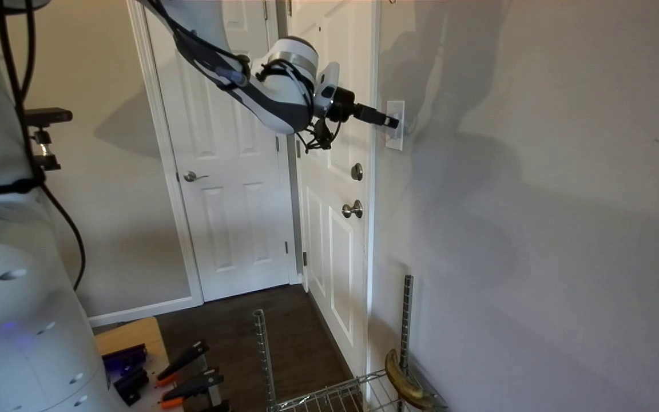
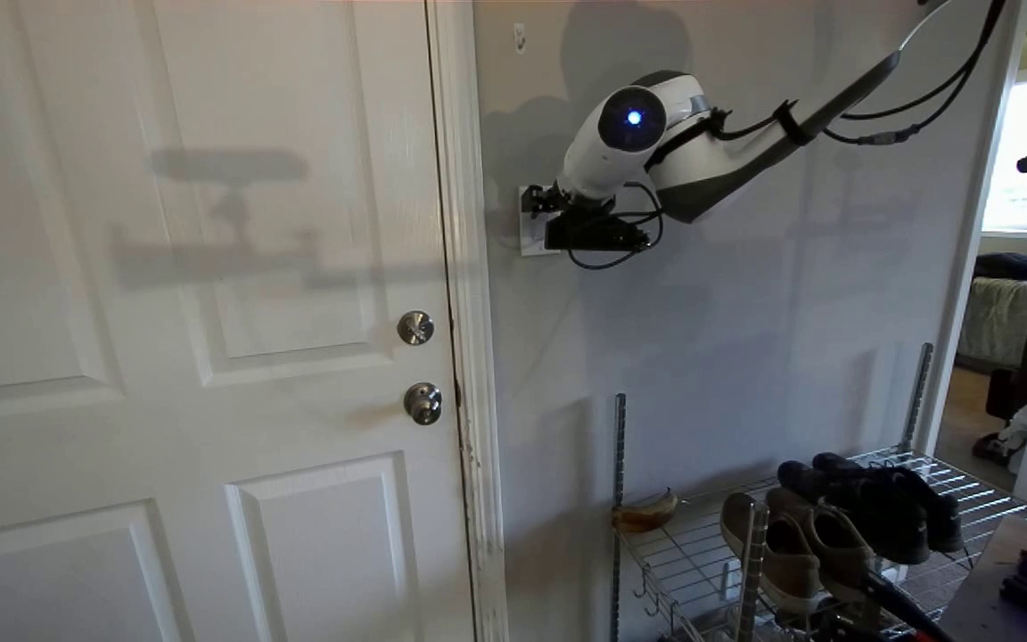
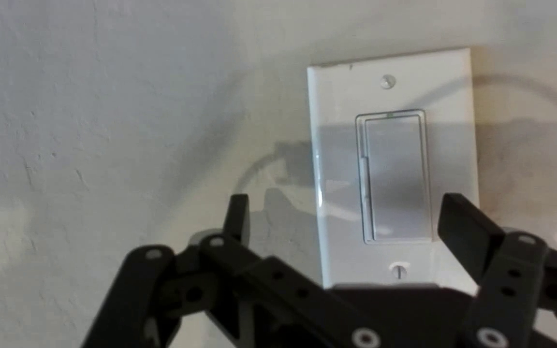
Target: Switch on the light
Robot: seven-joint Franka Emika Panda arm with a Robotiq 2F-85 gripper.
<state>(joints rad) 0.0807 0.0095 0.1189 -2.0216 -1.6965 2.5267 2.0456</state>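
The light switch is a white upright wall plate (image 3: 397,174) with a rectangular paddle and two screws; a small green mark shows above the paddle. It is on the wall in both exterior views (image 1: 394,110) (image 2: 531,239), partly covered by the gripper. My black gripper (image 3: 347,217) is open with nothing between its fingers. In the wrist view, the right finger overlaps the plate's lower right and the left finger is over bare wall left of it. In the exterior views, the gripper (image 1: 391,122) (image 2: 538,200) is at the plate; I cannot tell whether it touches. No lamp is in view.
A white door with a round knob (image 1: 352,209) and a deadbolt (image 1: 357,171) is beside the switch. Below is a wire rack (image 2: 692,562) with a banana (image 2: 645,514) and several shoes (image 2: 879,508). Clamps (image 1: 192,384) lie near the robot base.
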